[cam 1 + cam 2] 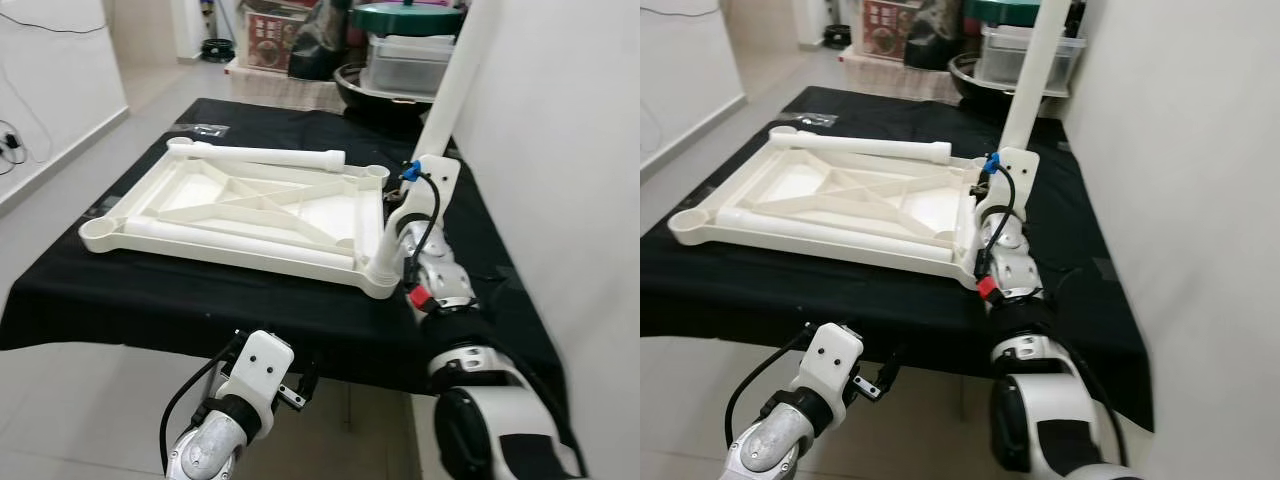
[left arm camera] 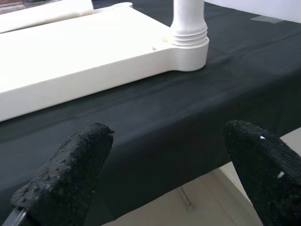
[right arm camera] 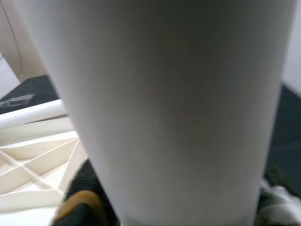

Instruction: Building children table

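Right claw [image 3: 94,207]: we judge it clamped on upright leg [image 1: 455,85], seated in tabletop [image 1: 240,205] corner.
Left claw [image 2: 155,174]: apart, idle.
Remaining: two loose legs [image 1: 265,155], sockets unfilled.

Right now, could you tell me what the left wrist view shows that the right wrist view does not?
Left wrist view: the open left end effector hanging before the black cloth edge, with the leg's threaded base seated in the tabletop's corner socket.

Right wrist view: the tabletop's ribbed underside and a loose leg.

Both: the upright white leg and the white tabletop.

Tabletop [image 1: 240,215] on cloth [image 1: 150,290] (upside down); leg [image 1: 455,85] upright at near-right corner.
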